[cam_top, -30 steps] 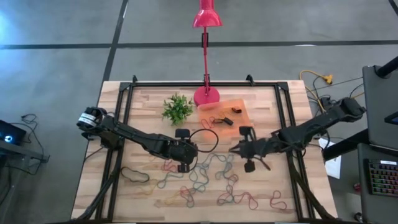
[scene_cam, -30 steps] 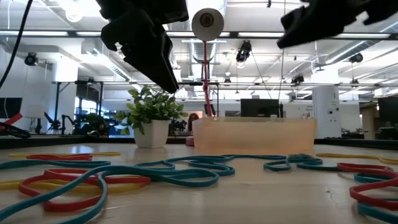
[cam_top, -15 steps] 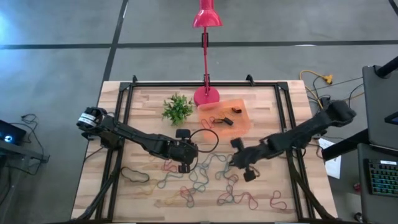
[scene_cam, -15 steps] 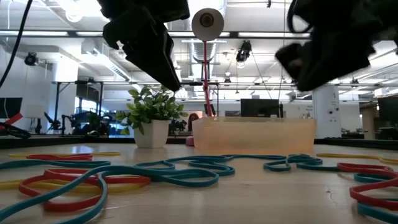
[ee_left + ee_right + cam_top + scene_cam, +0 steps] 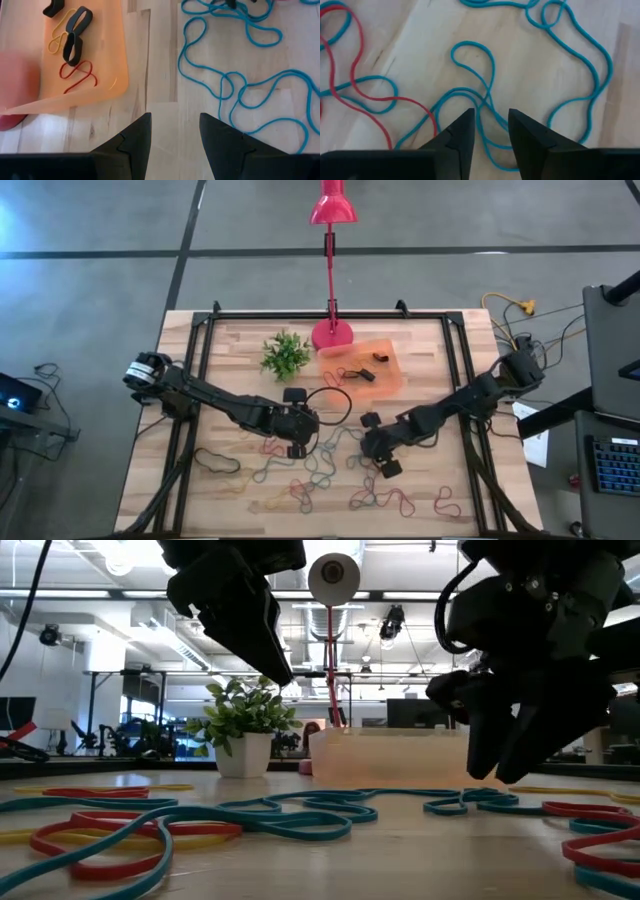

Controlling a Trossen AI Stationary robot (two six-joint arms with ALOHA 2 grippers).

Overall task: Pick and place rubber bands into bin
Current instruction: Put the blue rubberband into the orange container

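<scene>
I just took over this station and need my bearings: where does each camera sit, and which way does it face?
High: overhead, straight down on the table; both arms show.
Low: at tabletop height, facing the bin; both arms hang in from above.
Left wrist: past the open left claw, at the bin.
Right wrist: past the open right claw, at teal rubber bands.
Shared: high and left wrist both show bands inside the bin.

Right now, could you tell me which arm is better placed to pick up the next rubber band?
The right. Its end effector is open, low over a blue rubber band that lies between its fingers. The left end effector, also open, has only bare table between its fingers.
</scene>
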